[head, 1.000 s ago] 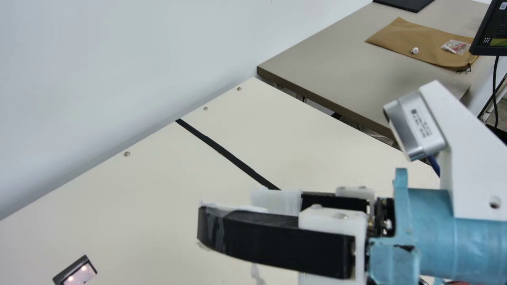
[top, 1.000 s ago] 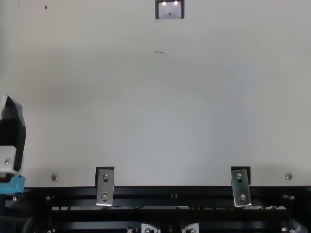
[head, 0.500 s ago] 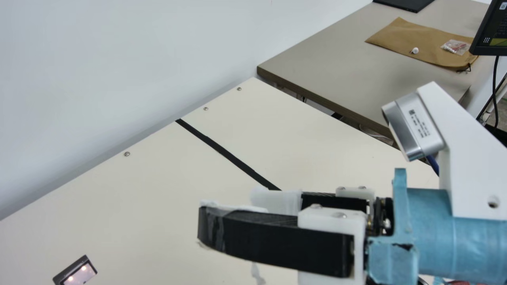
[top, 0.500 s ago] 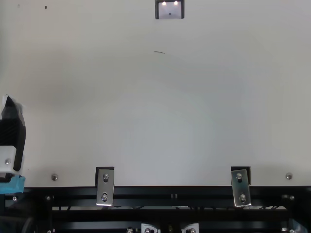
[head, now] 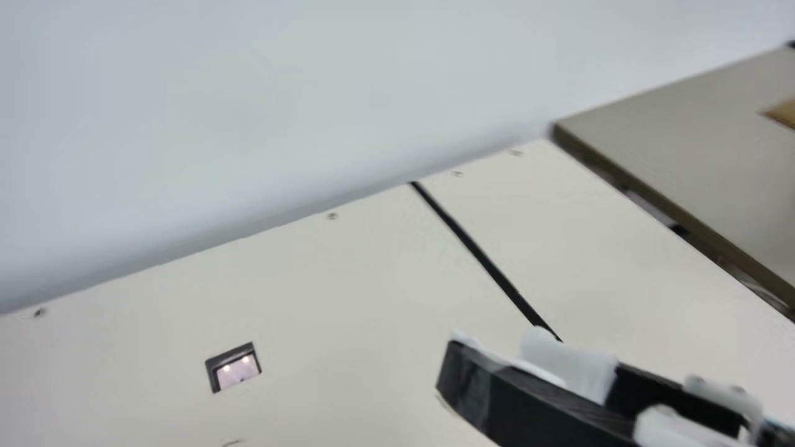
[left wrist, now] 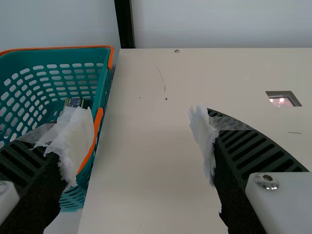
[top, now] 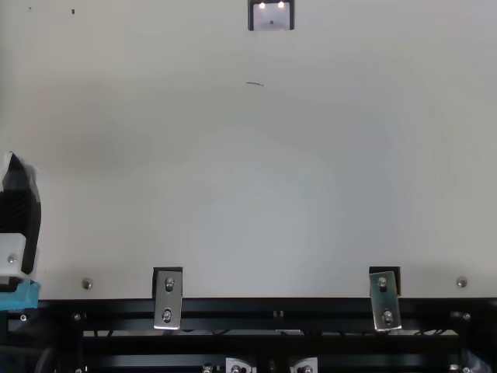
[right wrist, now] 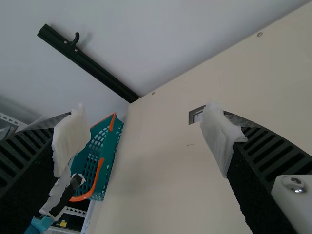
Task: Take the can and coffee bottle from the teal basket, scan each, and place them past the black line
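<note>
Left gripper (top: 19,210): fingers spread. Right gripper (head: 494,357): fingers spread. Teal basket (left wrist: 48,57): stands at surface's (head: 348,298) left edge, holds partly hidden item (left wrist: 75,102). Black line (head: 475,249): crosses surface, right.

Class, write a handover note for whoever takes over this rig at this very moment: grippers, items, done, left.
Left gripper: open, empty, near the teal basket.
Right gripper: open, empty.
Items: one partly hidden item in the basket; can or bottle, I cannot tell.
Lit panel, probably the scanner: in the table, left of the black line in the main view.
Done: nothing evident.
Left: apparently pick, scan and place both.
</note>
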